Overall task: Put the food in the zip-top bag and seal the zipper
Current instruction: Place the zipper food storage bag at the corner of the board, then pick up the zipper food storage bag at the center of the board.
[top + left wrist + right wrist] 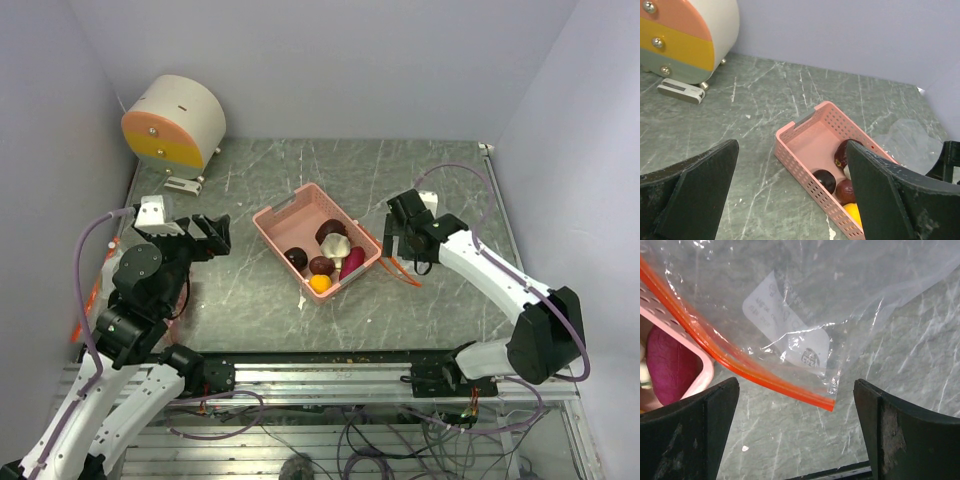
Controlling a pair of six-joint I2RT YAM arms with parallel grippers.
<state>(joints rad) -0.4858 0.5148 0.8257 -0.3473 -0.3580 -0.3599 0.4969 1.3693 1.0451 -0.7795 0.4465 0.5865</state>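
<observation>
The right tool [795, 390] hangs released, its two dark fingers spread wide with nothing between them. Directly beneath it lies the end of the zipper [740, 367], an orange-red double line running slantwise away from the tool. Its upper stretch passes just beside, perhaps touching, the corner of the pink basket [702, 367]. The zip-top bag [840, 300] spreads outward from that strip. It is a thin, clear, crinkled film with a white printed patch, lying flat on the grey marbled table [250, 300] to the right of the basket. I cannot tell whether its mouth is parted or pressed shut. A magenta piece [667, 362] shows inside the basket wall. From above, the food [325, 260] sits heaped at the basket's near end: large dark round fruits, a whitish bulb, a small orange fruit, all well clear of the bag's interior. The left tool [792, 145] is likewise released and empty, held above the table left of the basket and aimed at it. By my reading the task is at its start, at the step of taking hold of the bag, since nothing has been loaded yet. The next move calls for the right tool to descend and pinch one lip at the zipper's end. The film looks slippery and limp, so catching both layers at once is the risk.
</observation>
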